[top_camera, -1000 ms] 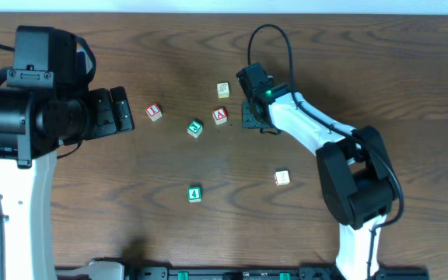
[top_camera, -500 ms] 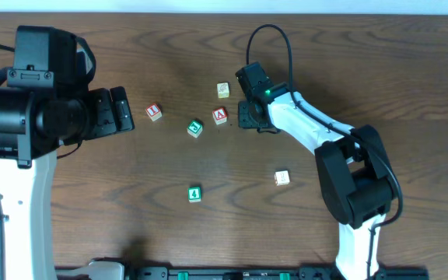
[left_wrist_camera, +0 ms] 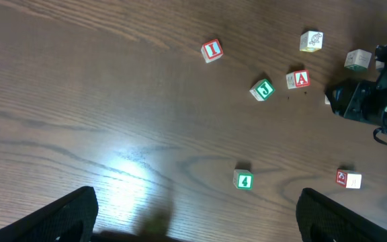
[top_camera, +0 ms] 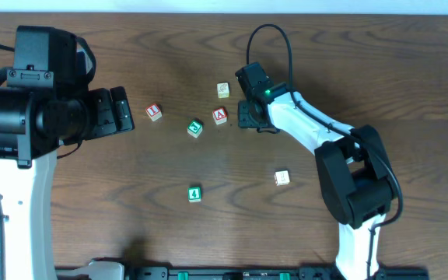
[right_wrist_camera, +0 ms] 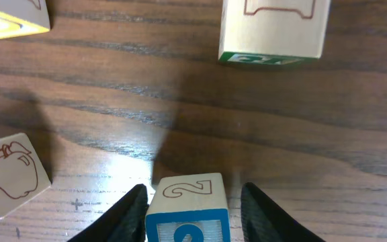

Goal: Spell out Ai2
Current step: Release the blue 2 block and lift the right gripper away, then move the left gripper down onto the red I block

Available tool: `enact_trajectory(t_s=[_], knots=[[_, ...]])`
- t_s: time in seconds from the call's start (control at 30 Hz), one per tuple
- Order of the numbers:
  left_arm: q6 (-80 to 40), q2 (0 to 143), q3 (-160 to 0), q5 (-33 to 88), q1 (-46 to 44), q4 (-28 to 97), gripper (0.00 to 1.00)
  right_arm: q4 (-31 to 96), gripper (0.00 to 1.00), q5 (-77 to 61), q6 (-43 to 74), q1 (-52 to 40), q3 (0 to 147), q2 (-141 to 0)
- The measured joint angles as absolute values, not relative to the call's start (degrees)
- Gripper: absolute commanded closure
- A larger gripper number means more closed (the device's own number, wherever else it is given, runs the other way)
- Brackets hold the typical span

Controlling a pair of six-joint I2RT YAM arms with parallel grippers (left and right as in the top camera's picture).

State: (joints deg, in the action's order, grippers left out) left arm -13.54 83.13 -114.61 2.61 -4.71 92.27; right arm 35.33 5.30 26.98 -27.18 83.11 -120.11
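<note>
The blue 2 cube (right_wrist_camera: pixel 188 208) sits between the fingers of my right gripper (right_wrist_camera: pixel 192 202). The jaws stand apart, with a gap on the cube's right side. In the overhead view my right gripper (top_camera: pixel 246 117) is just right of the red A cube (top_camera: pixel 220 116), and the 2 cube is hidden under it. The A cube shows its apple side at the lower left of the right wrist view (right_wrist_camera: pixel 5 176). The red I cube (top_camera: pixel 154 112) lies further left, near my left gripper (top_camera: pixel 119 111). That gripper is open and empty, held high in the left wrist view (left_wrist_camera: pixel 197 225).
A green J cube (top_camera: pixel 195 128) lies between the I and A cubes. A pale cube (top_camera: pixel 222 91) is behind the A cube. A green 4 cube (top_camera: pixel 194 194) and another pale cube (top_camera: pixel 282 178) lie nearer the front.
My right gripper has shifted slightly left toward the A cube. The left arm and the loose cubes have not moved.
</note>
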Motion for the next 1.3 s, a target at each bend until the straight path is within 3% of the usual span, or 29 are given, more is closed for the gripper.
enact_trajectory(t_s=[0.17, 0.23, 0.33, 0.6, 0.9, 1.3], knots=[[-13.54, 83.13, -114.61, 2.63, -4.69, 92.27, 0.05, 40.53, 0.46, 6.46, 26.46, -27.11, 89.01, -120.16], [-13.54, 83.13, -114.61, 2.63, -4.71, 92.29, 0.05, 44.21, 0.32, 7.81, 25.89, -27.09, 93.49, -120.18], [-13.54, 83.13, -114.61, 2.59, -4.71, 92.29, 0.04, 49.19, 0.01, 9.52, 24.84, -27.00, 99.57, -120.18], [-13.54, 80.20, -114.54, 0.86, -4.71, 92.25, 0.05, 63.61, 0.01, 10.35, 24.84, -24.23, 109.95, -115.74], [-13.91, 71.64, -110.87, -4.27, -4.69, 90.04, 0.05, 75.50, 0.01, 12.16, 24.84, -19.86, 110.26, -92.90], [-26.92, 75.88, -81.08, -2.24, -4.69, 57.67, 0.05, 95.57, 0.01, 17.08, 30.15, -19.88, 111.02, -72.31]])
